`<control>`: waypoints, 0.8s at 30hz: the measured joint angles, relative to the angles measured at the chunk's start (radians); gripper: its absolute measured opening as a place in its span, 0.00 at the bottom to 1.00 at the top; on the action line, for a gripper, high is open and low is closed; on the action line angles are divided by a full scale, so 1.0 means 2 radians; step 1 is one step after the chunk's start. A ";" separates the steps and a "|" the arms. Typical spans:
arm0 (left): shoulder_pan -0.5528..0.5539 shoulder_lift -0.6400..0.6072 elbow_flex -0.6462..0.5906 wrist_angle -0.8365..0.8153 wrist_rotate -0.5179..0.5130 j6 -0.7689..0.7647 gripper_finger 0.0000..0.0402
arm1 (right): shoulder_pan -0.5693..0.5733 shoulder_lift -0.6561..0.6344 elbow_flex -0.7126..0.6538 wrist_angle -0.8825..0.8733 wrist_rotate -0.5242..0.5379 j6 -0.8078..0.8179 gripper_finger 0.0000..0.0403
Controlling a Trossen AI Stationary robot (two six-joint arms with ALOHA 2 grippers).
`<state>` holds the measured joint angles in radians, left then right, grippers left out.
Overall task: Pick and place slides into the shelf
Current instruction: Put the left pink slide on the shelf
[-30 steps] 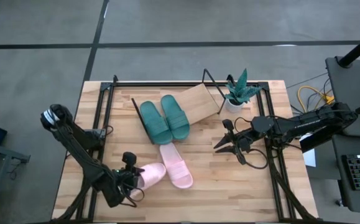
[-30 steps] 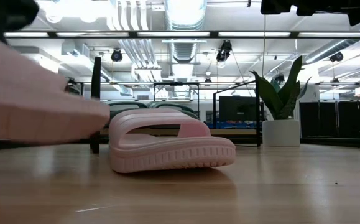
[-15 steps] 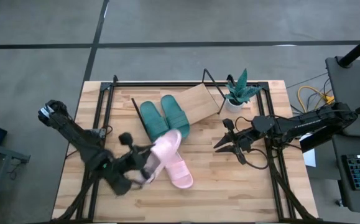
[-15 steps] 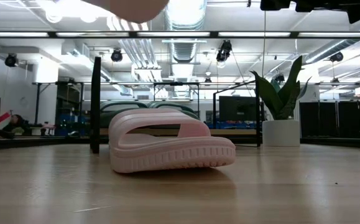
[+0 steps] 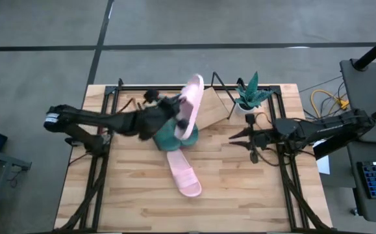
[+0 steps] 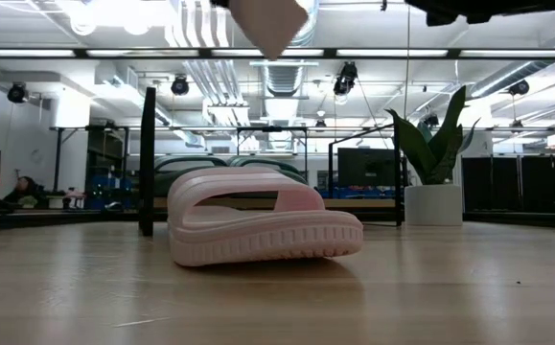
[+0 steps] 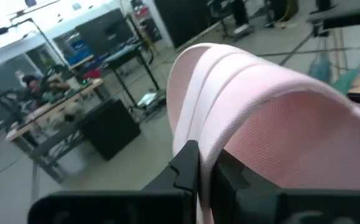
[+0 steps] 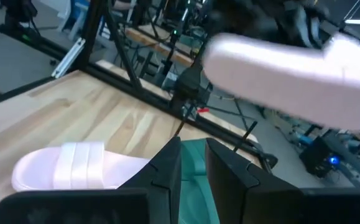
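one pink slide [image 5: 191, 104] held aloft above green pair [image 5: 169, 133] on shelf [image 5: 208, 107].

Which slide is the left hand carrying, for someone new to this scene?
Start at the shelf at the table's far edge, beside the potted plant. Above the green pair on it, the left hand grips one pink slide in the air. Its twin lies flat on the table.

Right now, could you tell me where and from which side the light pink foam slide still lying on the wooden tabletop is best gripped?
Probably by one long side edge of the light pink foam slide, coming down from above. It lies flat, sole down, one end right up against the green pair. The wide strap arches over an open gap, so pinching the strap itself would also work. The left gripper already holds its mate.
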<state>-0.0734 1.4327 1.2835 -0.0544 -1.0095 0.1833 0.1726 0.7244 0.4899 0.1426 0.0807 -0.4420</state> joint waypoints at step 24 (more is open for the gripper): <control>0.063 0.323 0.209 -0.003 -0.185 0.016 0.00 | 0.000 -0.158 -0.055 -0.066 0.000 -0.001 0.16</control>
<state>0.0524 2.0786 1.7025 -0.0605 -1.3796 0.2153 0.1722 0.4088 0.3806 0.0107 0.0811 -0.4450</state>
